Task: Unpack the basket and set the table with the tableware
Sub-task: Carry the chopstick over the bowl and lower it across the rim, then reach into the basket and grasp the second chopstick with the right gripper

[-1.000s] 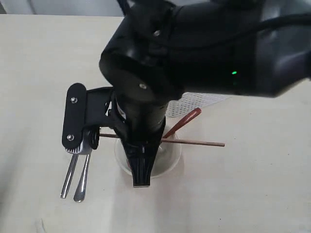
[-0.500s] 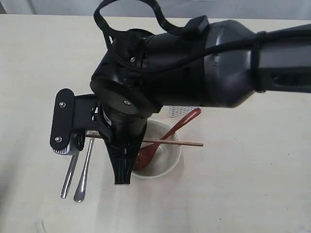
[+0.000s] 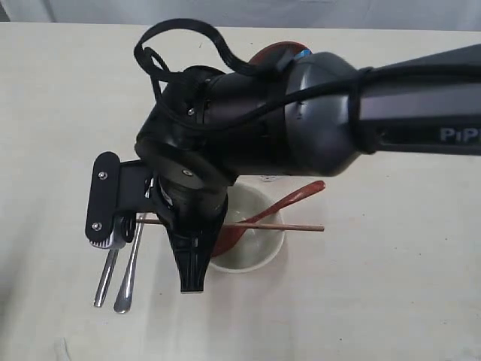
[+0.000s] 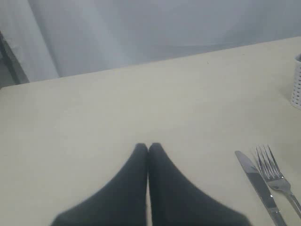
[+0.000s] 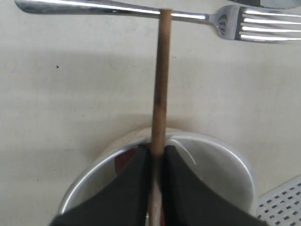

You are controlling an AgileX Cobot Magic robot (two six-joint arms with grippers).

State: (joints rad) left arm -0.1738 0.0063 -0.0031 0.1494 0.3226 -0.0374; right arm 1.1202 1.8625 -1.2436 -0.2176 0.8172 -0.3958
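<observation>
My right gripper is shut on a wooden chopstick. It lies level across the off-white bowl. One end reaches over the fork. The reddish-brown spoon rests in the bowl with its handle over the rim. Knife and fork lie side by side on the table, left of the bowl. My left gripper is shut and empty above bare table, near the knife and fork. The arm hides most of the basket.
My right arm's bulky black body spans the middle of the exterior view and covers what lies behind it. A round brown rim with a bit of blue peeks over the arm at the back.
My right arm has shifted, so the bowl and spoon now show. The chopstick stays in its grip and sits a little further left than a second ago. Knife and fork are unmoved.
</observation>
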